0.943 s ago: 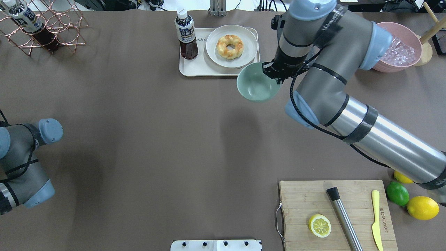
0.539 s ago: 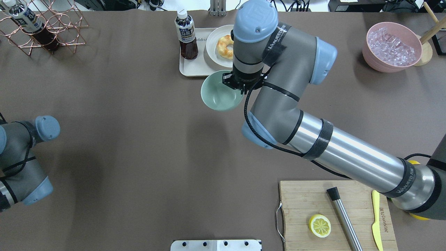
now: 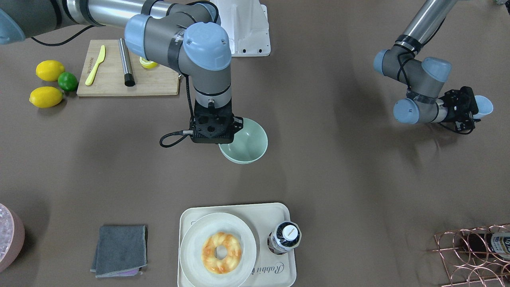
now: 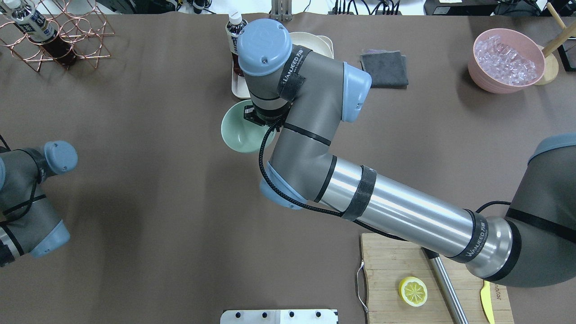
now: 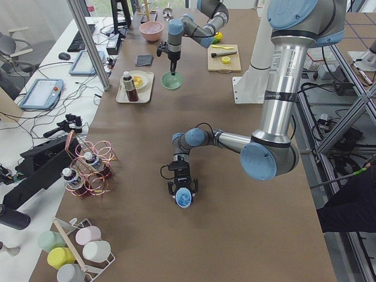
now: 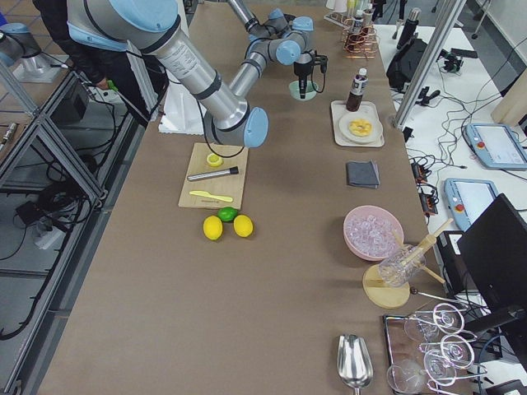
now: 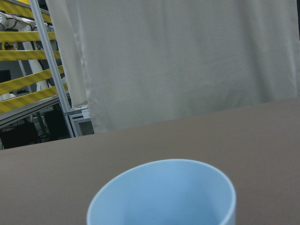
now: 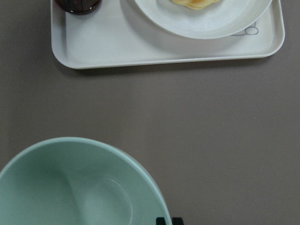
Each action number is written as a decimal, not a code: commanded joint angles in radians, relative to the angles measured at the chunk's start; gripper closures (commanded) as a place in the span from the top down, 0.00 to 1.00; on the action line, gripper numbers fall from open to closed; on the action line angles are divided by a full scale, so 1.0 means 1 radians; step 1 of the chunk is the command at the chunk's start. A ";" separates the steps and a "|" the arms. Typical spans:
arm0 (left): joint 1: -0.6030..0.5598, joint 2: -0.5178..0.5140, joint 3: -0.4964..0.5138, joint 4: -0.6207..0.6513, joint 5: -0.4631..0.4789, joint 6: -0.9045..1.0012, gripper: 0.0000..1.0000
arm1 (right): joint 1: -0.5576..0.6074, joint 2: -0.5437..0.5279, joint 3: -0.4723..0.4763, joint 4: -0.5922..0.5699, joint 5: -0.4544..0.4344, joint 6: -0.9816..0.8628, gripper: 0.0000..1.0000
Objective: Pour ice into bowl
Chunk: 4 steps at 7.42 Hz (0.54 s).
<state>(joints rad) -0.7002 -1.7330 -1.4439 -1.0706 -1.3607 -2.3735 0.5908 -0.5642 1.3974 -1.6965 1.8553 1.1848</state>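
the right gripper [image 3: 225, 135] is closed on the rim of the bowl [image 3: 249, 143], which lies to its left, near the tray [image 8: 164, 51]. the left gripper [image 3: 472, 107] holds the pale blue cup [image 7: 161, 197] well apart, further left; no ice shows in it, and the 2 vessels must meet to pour

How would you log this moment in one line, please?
right gripper: holding bowl | left gripper: holding blue cup | bowl: empty
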 commanded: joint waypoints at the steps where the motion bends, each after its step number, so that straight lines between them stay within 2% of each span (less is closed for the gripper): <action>1: -0.047 -0.040 -0.081 0.001 0.000 0.081 0.67 | -0.061 0.050 -0.079 0.062 -0.049 0.047 0.00; 4: -0.067 -0.057 -0.208 0.003 0.002 0.123 0.67 | -0.106 0.050 -0.133 0.144 -0.080 0.065 0.00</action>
<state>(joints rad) -0.7601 -1.7840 -1.5720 -1.0692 -1.3600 -2.2686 0.5141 -0.5149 1.3027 -1.6050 1.7958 1.2415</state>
